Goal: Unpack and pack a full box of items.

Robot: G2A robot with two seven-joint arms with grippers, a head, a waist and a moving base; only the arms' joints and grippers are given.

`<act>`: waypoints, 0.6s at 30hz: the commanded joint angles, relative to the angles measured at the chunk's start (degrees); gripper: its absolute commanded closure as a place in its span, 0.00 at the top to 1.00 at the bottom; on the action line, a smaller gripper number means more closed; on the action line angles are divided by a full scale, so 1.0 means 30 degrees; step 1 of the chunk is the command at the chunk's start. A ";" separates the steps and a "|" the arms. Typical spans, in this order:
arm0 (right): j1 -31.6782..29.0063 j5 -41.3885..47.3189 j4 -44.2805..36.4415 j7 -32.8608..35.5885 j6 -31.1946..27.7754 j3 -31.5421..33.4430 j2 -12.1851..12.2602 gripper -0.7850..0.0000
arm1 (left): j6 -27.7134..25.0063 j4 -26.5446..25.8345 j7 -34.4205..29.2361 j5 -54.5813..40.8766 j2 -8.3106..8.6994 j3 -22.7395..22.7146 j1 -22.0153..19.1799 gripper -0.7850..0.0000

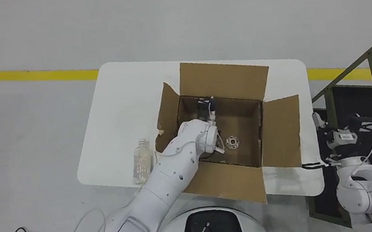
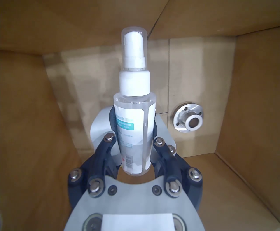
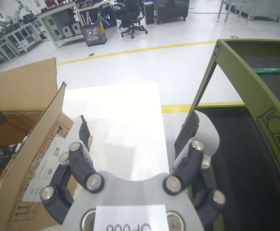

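The spray bottle (image 2: pixel 133 122) is in the left gripper (image 2: pixel 132 133), inside the box (image 2: pixel 251 98). The fingers are closed on its labelled body from both sides, and its base is towards the wrist. Its capped sprayer points away, towards the far wall. From above, this gripper is in the box's far left part. I cannot tell whether the bottle touches the floor.

It looks light and stiff, made of clear plastic with smooth round sides that could twist or slide in the pads. The label band, where it is held now, seems the right place to grip. The thin neck and the clear cap are poor places, since the cap might pop off. A firm but moderate squeeze should do.

Just beside the bottle, a metal flange (image 2: pixel 188 119) lies flat on the box floor, apart from the gripper. It is probably much heavier for its size, and hard and slick.

Outside, a water bottle (image 1: pixel 141 161) lies on the table (image 1: pixel 131 101) just beside the box's left flap.

The right gripper (image 3: pixel 137 126) is spread wide and holds nothing. It hovers off the table's right edge, between the box and a green cart (image 3: pixel 240 72).
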 commanded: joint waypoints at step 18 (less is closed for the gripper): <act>-0.0422 0.5854 -0.0691 0.2880 -0.2407 0.1114 -0.0291 1.00 | -0.2093 -1.4785 -0.3932 0.1563 0.1540 -0.3890 0.4773 0.00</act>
